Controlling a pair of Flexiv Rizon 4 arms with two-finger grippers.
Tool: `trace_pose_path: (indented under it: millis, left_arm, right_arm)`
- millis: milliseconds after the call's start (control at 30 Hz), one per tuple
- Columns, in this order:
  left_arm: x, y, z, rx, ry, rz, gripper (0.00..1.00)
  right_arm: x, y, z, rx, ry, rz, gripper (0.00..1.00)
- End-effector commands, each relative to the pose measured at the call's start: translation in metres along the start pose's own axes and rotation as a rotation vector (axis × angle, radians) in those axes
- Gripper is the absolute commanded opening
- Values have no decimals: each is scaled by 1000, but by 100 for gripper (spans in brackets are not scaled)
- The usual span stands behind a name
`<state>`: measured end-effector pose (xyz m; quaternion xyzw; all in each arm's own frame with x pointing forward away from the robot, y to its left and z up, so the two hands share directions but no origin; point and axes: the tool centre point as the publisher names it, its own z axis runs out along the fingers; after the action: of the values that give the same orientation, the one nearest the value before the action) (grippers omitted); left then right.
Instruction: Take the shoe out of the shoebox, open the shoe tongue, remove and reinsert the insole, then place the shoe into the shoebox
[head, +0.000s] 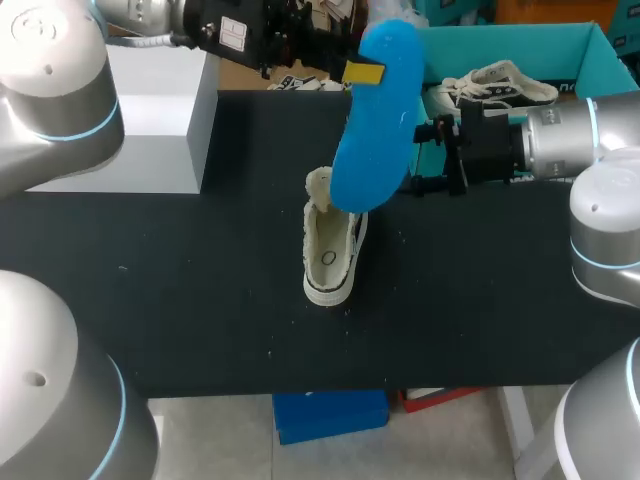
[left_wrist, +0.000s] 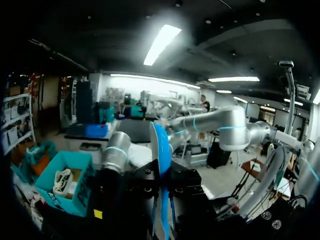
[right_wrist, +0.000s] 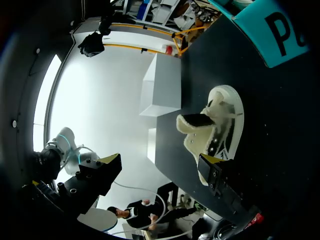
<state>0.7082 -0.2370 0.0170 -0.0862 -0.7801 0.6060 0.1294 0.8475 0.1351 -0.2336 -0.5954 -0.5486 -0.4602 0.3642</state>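
My left gripper (head: 364, 72) is shut on the upper end of a blue insole (head: 375, 120), which hangs upright in the air over the table. In the left wrist view the insole (left_wrist: 162, 150) shows edge-on between the two fingers. Its lower end hangs well above a white shoe (head: 330, 245) that lies on the black table with its opening upward. My right gripper (head: 430, 156) stands open just right of the insole. In the right wrist view the shoe (right_wrist: 216, 125) lies ahead of the open right gripper (right_wrist: 159, 161), beside one fingertip.
A teal shoebox (head: 600, 55) at the back right holds a second shoe (head: 500, 85); it also shows in the wrist views as shoebox (left_wrist: 50, 165) and shoebox (right_wrist: 272, 30). A grey-white block (head: 150, 120) stands at the back left.
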Motion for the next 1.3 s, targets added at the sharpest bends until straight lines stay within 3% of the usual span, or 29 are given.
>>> trace_pose_path:
  millis: [33, 167, 233, 867, 900, 933, 1000, 1033, 1167, 1200, 1267, 1300]
  left_arm:
    - [11, 16, 12, -251, -282, 327, 0]
    - [10, 38, 18, -249, -309, 328, 0]
    - [6, 50, 19, -187, -266, 245, 0]
    - [6, 50, 19, -187, -266, 245, 0]
    - [17, 49, 26, -170, -248, 324, 0]
    - [24, 52, 32, -225, -251, 398, 0]
    - [39, 61, 45, -239, -231, 496, 0]
    - [45, 67, 50, -290, -228, 535, 0]
    - [59, 84, 56, -317, -227, 640, 0]
    - [60, 88, 55, -371, -246, 675, 0]
    - [65, 94, 55, -350, -246, 724, 0]
    - [69, 98, 56, -408, -250, 763, 0]
  right_arm:
    - [0, 0, 2, -2, 0, 0, 100]
    - [0, 0, 2, -2, 0, 0, 100]
    - [0, 0, 2, -2, 0, 0, 100]
    - [0, 0, 2, -2, 0, 0, 100]
    - [0, 0, 2, -2, 0, 0, 100]
    - [0, 0, 2, -2, 0, 0, 100]
    - [0, 0, 2, -2, 0, 0, 100]
    - [0, 0, 2, -2, 0, 0, 100]
    - [0, 0, 2, -2, 0, 0, 100]
    - [0, 0, 2, -2, 0, 0, 100]
    - [0, 0, 2, -2, 0, 0, 100]
    - [0, 0, 2, -2, 0, 0, 100]
